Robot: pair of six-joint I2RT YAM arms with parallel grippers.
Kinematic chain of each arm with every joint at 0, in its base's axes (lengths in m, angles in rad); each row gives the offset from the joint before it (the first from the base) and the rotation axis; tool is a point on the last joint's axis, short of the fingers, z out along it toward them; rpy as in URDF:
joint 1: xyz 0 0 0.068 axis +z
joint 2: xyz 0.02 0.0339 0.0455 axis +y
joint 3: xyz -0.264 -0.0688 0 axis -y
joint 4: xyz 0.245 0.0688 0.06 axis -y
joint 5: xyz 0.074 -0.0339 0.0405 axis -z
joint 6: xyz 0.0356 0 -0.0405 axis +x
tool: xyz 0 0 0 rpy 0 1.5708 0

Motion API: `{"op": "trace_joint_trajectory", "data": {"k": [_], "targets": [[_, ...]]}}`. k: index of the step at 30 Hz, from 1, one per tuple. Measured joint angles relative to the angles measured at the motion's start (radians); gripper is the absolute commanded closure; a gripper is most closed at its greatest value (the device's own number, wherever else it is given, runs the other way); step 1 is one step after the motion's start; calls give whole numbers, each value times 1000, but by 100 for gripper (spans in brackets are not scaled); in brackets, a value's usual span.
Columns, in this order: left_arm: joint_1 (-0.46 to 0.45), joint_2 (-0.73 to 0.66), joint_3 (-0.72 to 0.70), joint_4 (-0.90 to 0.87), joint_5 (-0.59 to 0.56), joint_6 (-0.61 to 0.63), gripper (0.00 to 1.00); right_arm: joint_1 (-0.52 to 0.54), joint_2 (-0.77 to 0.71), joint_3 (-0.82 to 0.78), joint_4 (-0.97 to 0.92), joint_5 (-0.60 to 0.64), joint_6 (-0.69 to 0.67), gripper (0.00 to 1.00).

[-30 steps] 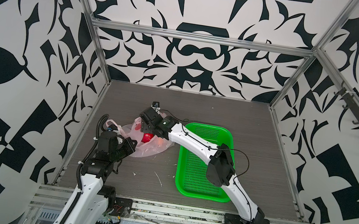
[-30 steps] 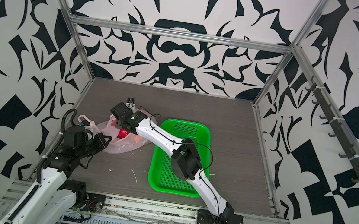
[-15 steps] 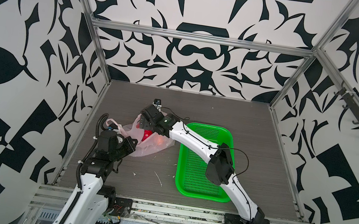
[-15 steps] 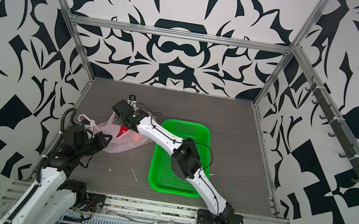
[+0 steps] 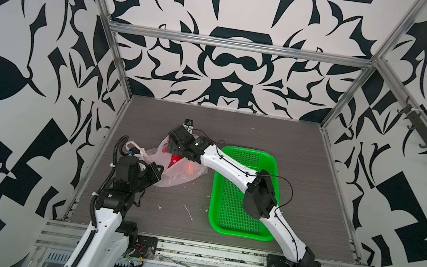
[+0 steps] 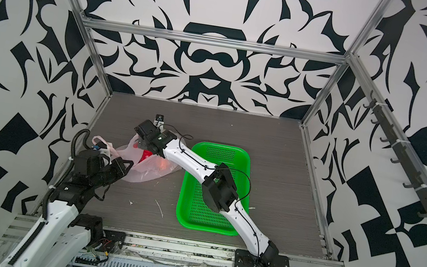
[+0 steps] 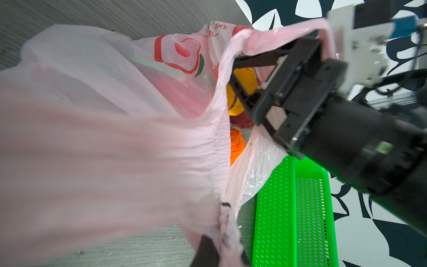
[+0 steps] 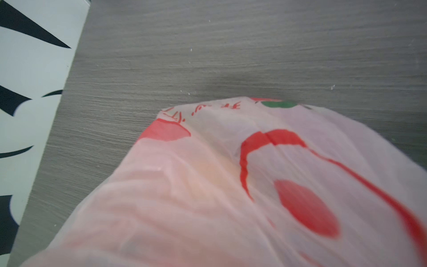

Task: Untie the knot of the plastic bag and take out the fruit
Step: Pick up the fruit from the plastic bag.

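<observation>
The pale-pink plastic bag (image 5: 179, 174) (image 6: 148, 171) lies on the table left of the basket with its mouth held open. The knot does not show. My left gripper (image 7: 219, 254) (image 5: 155, 170) is shut on the bunched rim of the bag. In the left wrist view my right gripper (image 7: 232, 70) reaches into the mouth, its fingers (image 7: 254, 57) beside the yellow fruit (image 7: 242, 85). A red fruit (image 7: 240, 120) (image 5: 174, 160) and an orange fruit (image 7: 236, 145) lie beside it inside. The right wrist view shows bag plastic (image 8: 254, 185), the table and a strip of the patterned wall.
A green perforated basket (image 5: 237, 232) (image 6: 203, 227) (image 7: 293, 208) stands to the right of the bag, with the right arm crossing above it. Small white scraps (image 5: 189, 213) lie on the table near the front. The patterned left wall is close to the bag.
My right gripper has shifted slightly toward the back at the bag's mouth, and the plastic has moved a little with it. The left arm has held still.
</observation>
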Motion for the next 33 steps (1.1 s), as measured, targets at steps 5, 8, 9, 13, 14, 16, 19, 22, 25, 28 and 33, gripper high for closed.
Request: {"op": "trace_joint_trajectory", "data": {"k": [5, 8, 9, 13, 14, 16, 19, 22, 25, 28, 33], "targets": [[0, -1, 0, 0, 0, 0, 100, -5, 24, 0, 14, -8, 14, 18], [0, -1, 0, 0, 1, 0, 100, -6, 24, 0, 18, -9, 23, 20], [0, -1, 0, 0, 1, 0, 100, -6, 24, 0, 21, -9, 27, 20], [0, -8, 0, -10, 1, 1, 100, -8, 23, -14, 48, -10, 42, 20], [0, -12, 0, -15, 0, 1, 100, -9, 23, -24, 61, -12, 48, 20], [0, -28, 0, -27, -6, 4, 100, -10, 23, -45, 86, -12, 59, 21], [0, -57, 0, -47, -21, 10, 100, -13, 13, -73, 119, -20, 74, 23], [0, -80, 0, -73, -40, 17, 100, -13, 6, -85, 123, -26, 83, 25], [0, -90, 0, -89, -56, 24, 100, -14, 5, -95, 137, -26, 86, 27], [0, -90, -1, -92, -69, 28, 100, -14, -13, -125, 151, -27, 89, 33], [0, -89, -6, -95, -82, 34, 100, -17, -55, -175, 158, -31, 93, 44]]}}
